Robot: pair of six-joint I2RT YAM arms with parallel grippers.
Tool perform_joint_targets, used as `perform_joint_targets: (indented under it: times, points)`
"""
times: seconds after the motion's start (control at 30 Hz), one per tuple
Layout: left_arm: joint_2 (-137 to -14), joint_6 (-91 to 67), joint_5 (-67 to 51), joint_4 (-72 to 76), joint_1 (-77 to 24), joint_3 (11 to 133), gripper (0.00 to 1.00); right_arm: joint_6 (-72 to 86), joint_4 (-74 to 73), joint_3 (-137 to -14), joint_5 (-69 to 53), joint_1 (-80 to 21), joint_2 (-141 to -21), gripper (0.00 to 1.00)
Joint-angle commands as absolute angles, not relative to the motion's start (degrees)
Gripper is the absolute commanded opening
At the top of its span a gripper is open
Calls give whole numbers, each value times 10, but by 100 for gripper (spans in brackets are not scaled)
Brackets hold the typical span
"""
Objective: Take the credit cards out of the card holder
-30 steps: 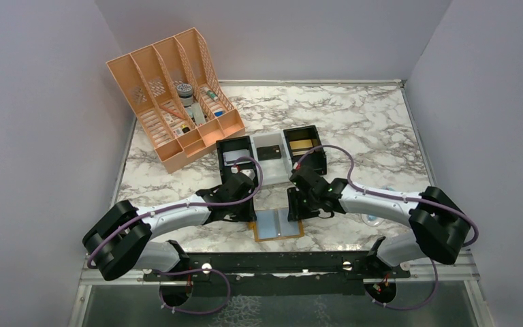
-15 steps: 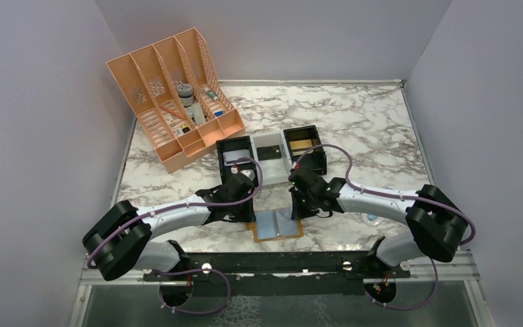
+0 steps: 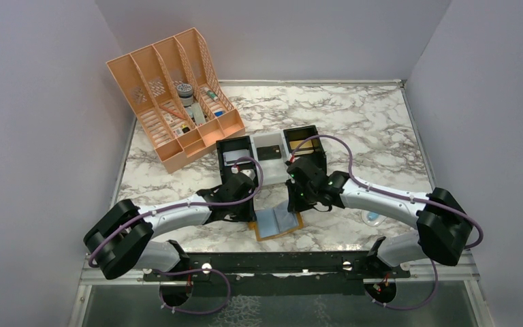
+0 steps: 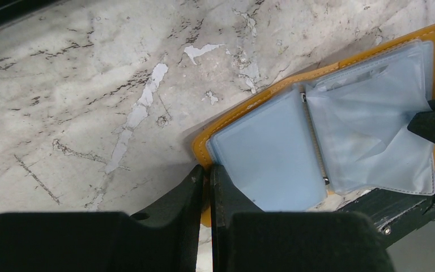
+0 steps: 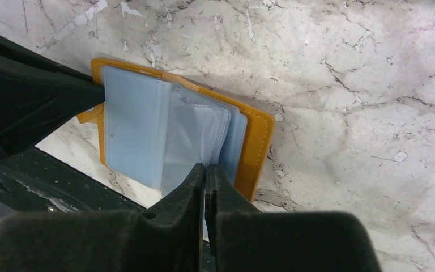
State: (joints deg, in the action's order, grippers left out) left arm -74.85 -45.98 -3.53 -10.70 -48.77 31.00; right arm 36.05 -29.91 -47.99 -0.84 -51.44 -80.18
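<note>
Worktop (image 3: 361, 116): white marble pattern with grey veining, smooth and flat.

Card holder (image 3: 277, 223): one. It lies open like a book at the near edge of the worktop, between the two arms. The cover is mustard-tan and leather-like, with stitching along the rim and rounded corners. Inside are thin, translucent, pale blue-grey plastic leaves. The right wrist view shows three layers of them (image 5: 141, 127). The leaf on the holder's right half is creased and buckled, and it stands up off the cover (image 4: 368, 130).

Whether the credit cards sit inside the leaves cannot be told.

Left gripper (image 4: 208, 171): its black, matte, blunt fingers are pressed nearly together. They pinch the tan cover edge at the holder's left corner.

Right gripper (image 5: 205, 168): its black fingers are pressed together, nipping the edge of one loose blue leaf, away from the spine. From above, both grippers (image 3: 291, 204) meet over the holder, left (image 3: 248, 212) on the left side.

Arms: two, with pale shells, black joints and purple cables.

Behind the holder:
- Three small rectangular bins stand in a row, touching.
- The two outer ones are black (image 3: 234, 155) (image 3: 306, 146).
- The one between them is pale (image 3: 270, 148).

Far left: one peach plastic file organiser (image 3: 170, 95) with lattice sides. It has four slanted slots, and small items sit in them.
</note>
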Motion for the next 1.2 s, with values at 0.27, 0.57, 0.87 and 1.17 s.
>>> perform_joint_targets:
  times: [0.27, 0.57, 0.87, 1.17]
  points:
    - [-760, -465, -33, -85, -490, 331, 11, 338, -334, -506, 37, -519, -817, 6]
    - [-768, -462, -34, -83, -490, 336, 11, 302, -346, -524, -2, -519, -827, 8]
    - [-773, -458, -36, -82, -490, 340, 11, 275, -392, -549, -12, -523, -878, 8]
    - [-772, -459, -36, -83, -490, 341, 11, 278, -360, -559, -37, -523, -838, 9]
